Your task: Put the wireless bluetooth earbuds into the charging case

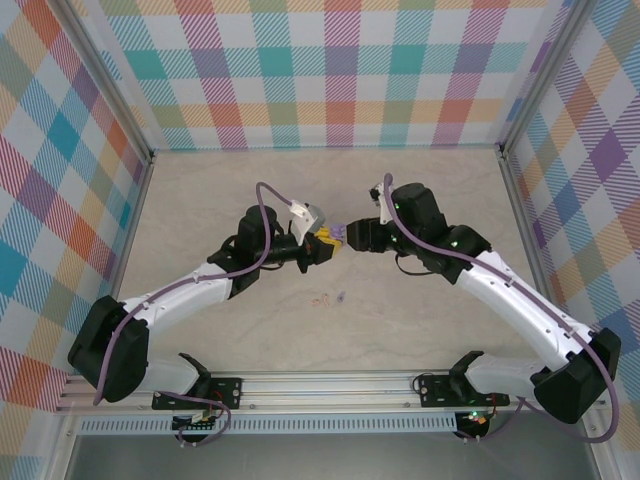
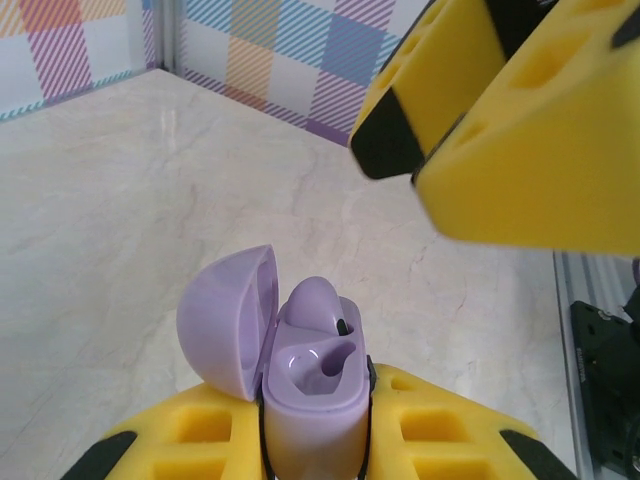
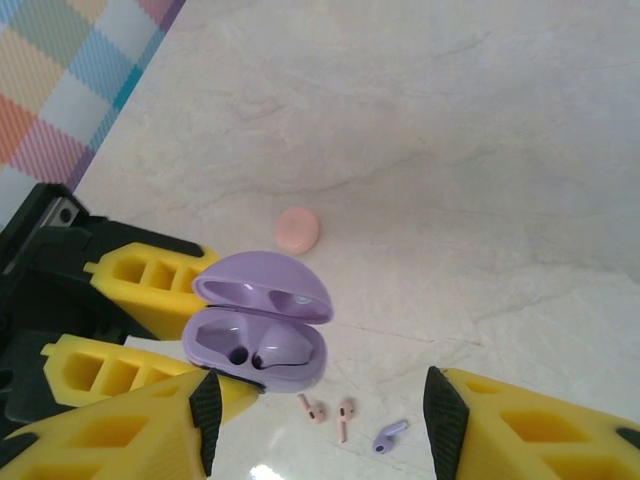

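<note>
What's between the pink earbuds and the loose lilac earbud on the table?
Nothing: bare tabletop separates the pink earbuds from the lilac earbud, as the right wrist view shows.

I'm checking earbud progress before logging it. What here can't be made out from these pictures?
Top view: loose earbuds too small to count or tell colours.
Left wrist: purple case's underside hidden by the left gripper and the bottom edge.
Right wrist: pink case's contents hidden under its lid.
</note>
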